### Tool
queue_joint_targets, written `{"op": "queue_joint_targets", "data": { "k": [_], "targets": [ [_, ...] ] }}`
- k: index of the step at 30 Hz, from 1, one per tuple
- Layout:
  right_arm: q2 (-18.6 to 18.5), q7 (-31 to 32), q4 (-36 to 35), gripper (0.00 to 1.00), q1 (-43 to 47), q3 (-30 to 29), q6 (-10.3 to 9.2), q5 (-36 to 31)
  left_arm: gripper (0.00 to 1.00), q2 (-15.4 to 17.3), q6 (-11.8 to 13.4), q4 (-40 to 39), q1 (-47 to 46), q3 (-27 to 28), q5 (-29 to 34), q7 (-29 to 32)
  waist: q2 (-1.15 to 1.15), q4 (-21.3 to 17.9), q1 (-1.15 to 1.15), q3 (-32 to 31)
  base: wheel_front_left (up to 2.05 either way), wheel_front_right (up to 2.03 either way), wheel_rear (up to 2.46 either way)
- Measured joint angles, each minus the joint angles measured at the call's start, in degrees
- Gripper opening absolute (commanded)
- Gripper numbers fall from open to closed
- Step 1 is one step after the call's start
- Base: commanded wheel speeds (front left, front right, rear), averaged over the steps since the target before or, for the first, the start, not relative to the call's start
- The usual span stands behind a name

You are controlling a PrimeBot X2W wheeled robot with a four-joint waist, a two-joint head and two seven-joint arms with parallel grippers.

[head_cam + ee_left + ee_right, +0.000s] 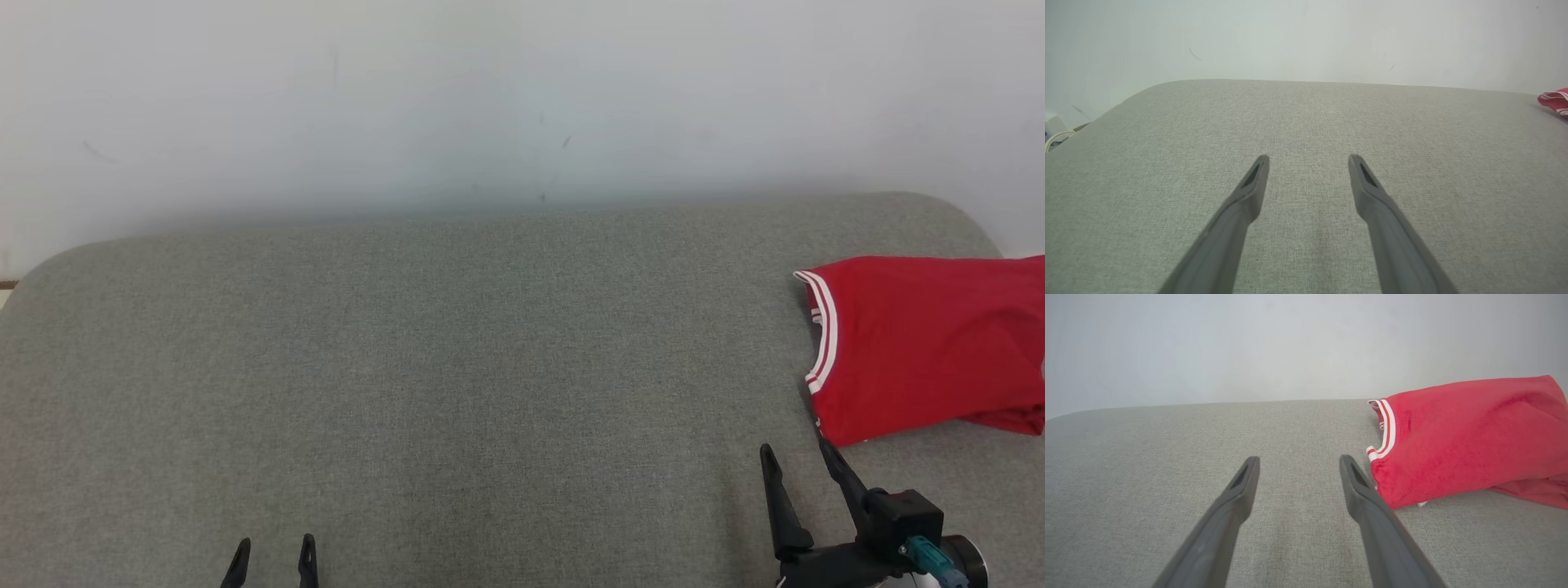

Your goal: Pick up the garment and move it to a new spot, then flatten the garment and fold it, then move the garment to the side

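Observation:
A red garment (922, 347) with white-striped trim lies folded at the right side of the grey cushioned surface (457, 367), running past the head view's right edge. In the right wrist view the garment (1470, 437) sits just right of the fingers. My right gripper (796, 456) stands open just in front of the garment's near left corner, nothing between its fingers. At the lower left, my left gripper (273, 551) is open over bare fabric, far from the garment. The left wrist view catches a small bit of the garment (1555, 100) at the far right.
A pale wall (522, 98) rises straight behind the surface. The surface has rounded back corners. Past its left edge, a white cable (1057, 139) lies on the floor.

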Motion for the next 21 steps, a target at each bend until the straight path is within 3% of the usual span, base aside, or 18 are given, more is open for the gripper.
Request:
{"op": "queue_joint_targets", "data": {
  "k": [21],
  "targets": [
    [-0.4,0.0,-1.5,1.00,0.9,0.0,0.00,0.2,1.00,0.0,-1.5,-0.1,0.0,0.0,-0.5,0.0,0.00,-0.1,0.00,0.0,0.00,0.00,0.00]
  ]
}}
